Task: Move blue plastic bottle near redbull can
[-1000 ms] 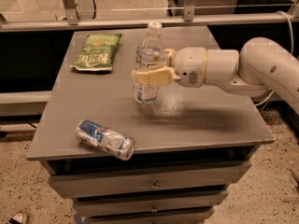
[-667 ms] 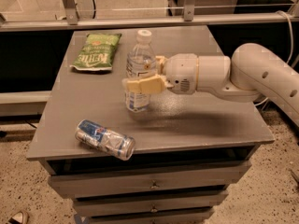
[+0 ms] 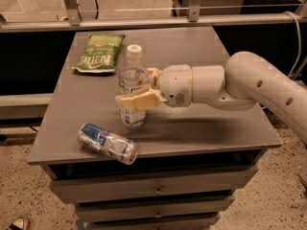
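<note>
The blue plastic bottle (image 3: 132, 80) is clear with a white cap and a white label. It stands upright over the middle left of the grey table (image 3: 206, 47). My gripper (image 3: 134, 94) reaches in from the right and is shut on the bottle at label height. One finger crosses in front of it. The redbull can (image 3: 107, 143), dented, blue and silver, lies on its side near the table's front left edge, a short way in front of and left of the bottle.
A green snack bag (image 3: 98, 52) lies flat at the back left of the table. Drawers (image 3: 153, 189) sit under the tabletop. A metal rail runs behind the table. My white arm (image 3: 249, 87) spans the right side.
My gripper has carried the bottle left and toward the front of the table, closer to the can. The can and the snack bag have not moved.
</note>
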`<state>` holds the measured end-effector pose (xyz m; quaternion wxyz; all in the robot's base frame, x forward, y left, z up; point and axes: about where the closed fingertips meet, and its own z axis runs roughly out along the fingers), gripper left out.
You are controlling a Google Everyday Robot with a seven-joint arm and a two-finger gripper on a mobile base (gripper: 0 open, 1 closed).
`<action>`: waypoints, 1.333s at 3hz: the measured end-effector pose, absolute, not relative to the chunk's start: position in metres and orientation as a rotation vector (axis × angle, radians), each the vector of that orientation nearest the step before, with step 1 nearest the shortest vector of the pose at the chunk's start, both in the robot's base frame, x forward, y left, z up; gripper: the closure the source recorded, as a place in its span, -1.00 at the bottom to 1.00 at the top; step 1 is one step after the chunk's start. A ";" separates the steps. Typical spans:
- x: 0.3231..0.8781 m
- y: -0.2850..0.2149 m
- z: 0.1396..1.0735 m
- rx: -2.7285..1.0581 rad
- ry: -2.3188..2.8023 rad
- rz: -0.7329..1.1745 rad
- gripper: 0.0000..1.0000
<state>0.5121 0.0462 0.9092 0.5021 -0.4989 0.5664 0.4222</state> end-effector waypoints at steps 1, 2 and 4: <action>0.508 0.051 0.905 -1.242 1.369 1.009 0.70; 0.505 0.054 0.901 -1.264 1.373 1.008 0.24; 0.503 0.056 0.901 -1.272 1.373 1.015 -0.69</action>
